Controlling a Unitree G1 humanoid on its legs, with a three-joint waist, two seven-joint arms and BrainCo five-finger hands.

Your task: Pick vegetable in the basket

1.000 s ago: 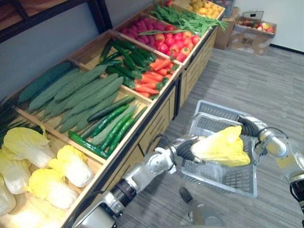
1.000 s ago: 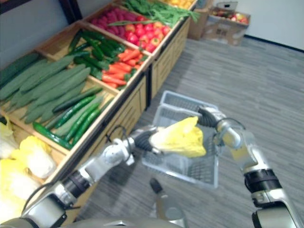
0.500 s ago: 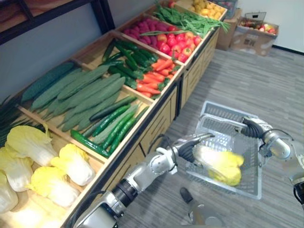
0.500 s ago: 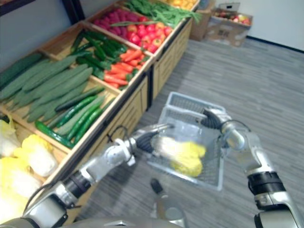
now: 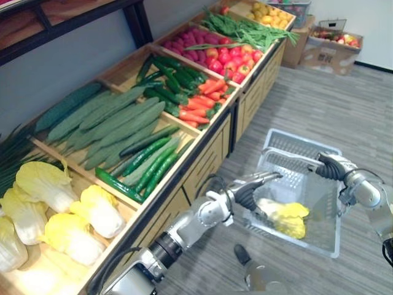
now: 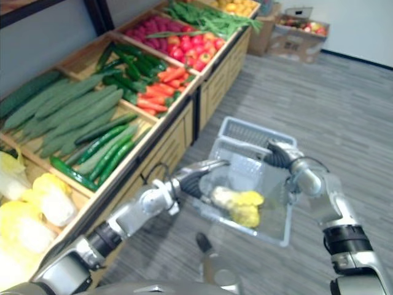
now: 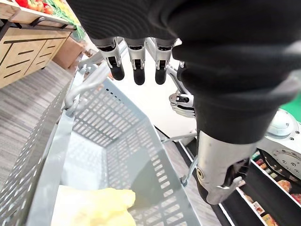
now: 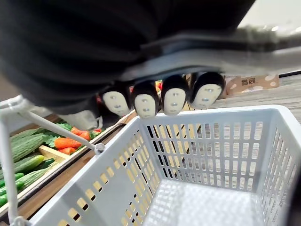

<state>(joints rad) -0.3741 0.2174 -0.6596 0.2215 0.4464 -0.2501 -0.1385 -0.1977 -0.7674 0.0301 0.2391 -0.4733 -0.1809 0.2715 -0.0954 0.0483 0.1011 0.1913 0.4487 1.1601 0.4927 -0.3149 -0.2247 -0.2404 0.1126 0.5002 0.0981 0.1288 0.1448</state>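
Inside the pale plastic basket (image 5: 321, 244), on its mesh bottom toward the side nearest the wooden vegetable stand (image 5: 209, 157), lies the yellow napa cabbage (image 5: 284, 216), free of both hands. The left robot hand (image 5: 249, 189) hovers over that same side's rim, fingers straight and spread, holding nothing. The right robot hand (image 5: 331, 167) sits over the basket's opposite side, fingers curled round the basket's handle (image 8: 244, 54).

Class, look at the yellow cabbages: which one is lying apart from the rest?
The cabbage in the grey basket, just past the left hand; the other cabbages lie together in the wooden shelf bin.
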